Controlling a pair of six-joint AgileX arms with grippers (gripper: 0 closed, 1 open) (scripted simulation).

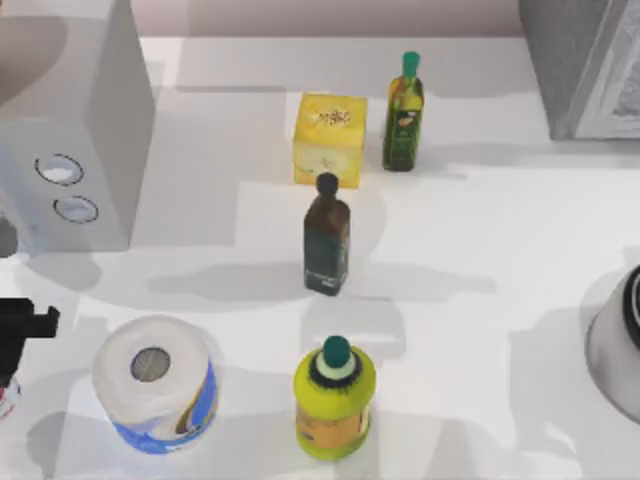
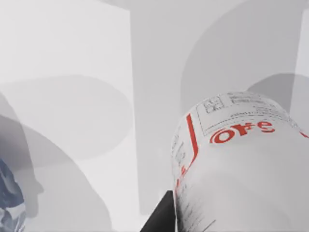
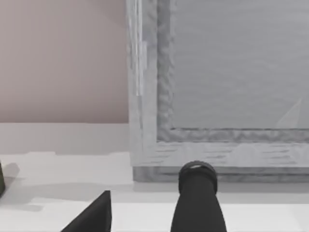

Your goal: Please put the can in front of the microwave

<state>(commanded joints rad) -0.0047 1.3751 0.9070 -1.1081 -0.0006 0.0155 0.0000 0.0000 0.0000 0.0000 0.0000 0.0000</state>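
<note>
The can (image 2: 241, 164) is white with red lettering and looms close in the left wrist view, one black finger (image 2: 161, 217) pressed against its side. From above, a sliver of the can (image 1: 6, 396) shows at the table's left edge. My left gripper (image 1: 25, 325) is just over it and shut on it, in front of the microwave (image 1: 70, 120), whose two round dials face the table. My right gripper (image 3: 152, 181) is open with nothing between its fingers, facing a grey appliance.
A paper roll (image 1: 155, 385) stands right of the can. A yellow-green jar (image 1: 335, 400), a dark bottle (image 1: 327, 240), a yellow box (image 1: 328, 140) and a green bottle (image 1: 404, 115) fill the middle. The grey appliance with a white-framed door (image 1: 590, 60) stands back right.
</note>
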